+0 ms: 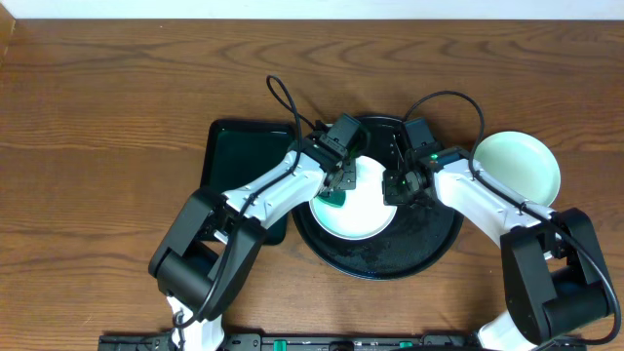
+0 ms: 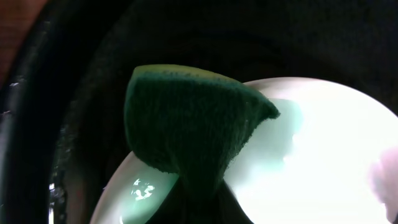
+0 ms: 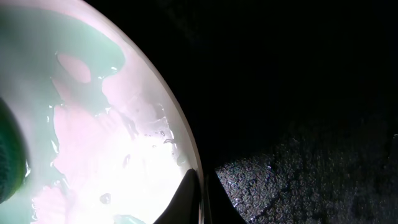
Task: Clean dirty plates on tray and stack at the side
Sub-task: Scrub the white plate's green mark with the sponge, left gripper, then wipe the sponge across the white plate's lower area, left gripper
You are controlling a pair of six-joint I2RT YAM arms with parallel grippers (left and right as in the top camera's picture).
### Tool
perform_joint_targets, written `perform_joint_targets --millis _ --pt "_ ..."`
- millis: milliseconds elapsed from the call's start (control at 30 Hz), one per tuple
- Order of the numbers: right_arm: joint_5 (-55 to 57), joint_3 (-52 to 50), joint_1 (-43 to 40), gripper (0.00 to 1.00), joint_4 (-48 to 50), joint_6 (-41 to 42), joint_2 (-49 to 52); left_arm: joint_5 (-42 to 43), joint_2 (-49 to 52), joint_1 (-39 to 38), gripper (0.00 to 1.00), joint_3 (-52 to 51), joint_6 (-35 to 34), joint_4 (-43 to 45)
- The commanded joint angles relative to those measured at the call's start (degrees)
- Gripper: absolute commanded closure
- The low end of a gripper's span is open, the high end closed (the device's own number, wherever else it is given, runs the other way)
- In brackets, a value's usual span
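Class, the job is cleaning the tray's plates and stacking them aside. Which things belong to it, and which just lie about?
Job: round glossy black tray; pale plate on it; pale mint-green plate at the side; dark green sponge; left end effector; right end effector.
Lying about: rectangular dark green tray.

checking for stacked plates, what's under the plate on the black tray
Only the black tray shows beneath the plate. Anything directly under it is covered.
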Motion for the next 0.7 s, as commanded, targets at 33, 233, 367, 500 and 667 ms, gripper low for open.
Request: perform_joint_targets --millis 33,233,367,500,667 --pt "-1.6 -0.8 0.5 0.99 0.3 0.3 0.5 10.9 4.3 0.0 0.93 -0.6 1.3 -0.5" --pt "-1.6 -0.8 0.5 0.99 0.2 0.3 0.5 13.3 4.3 0.0 0.93 -0.6 1.4 -0.5" --pt "-1.6 -0.8 0.5 0.99 0.2 0.3 0.5 13.3 4.3 0.0 0.93 -0.6 1.4 -0.3" --pt "-1.6 -0.8 0.5 0.99 0.2 0.3 0.5 13.3 4.3 -0.2 0.92 -0.8 1.4 -0.8" --pt "-1.6 -0.8 0.5 0.99 0.3 0.3 0.5 13.4 4.3 -2.2 0.93 -1.0 1.4 -1.4"
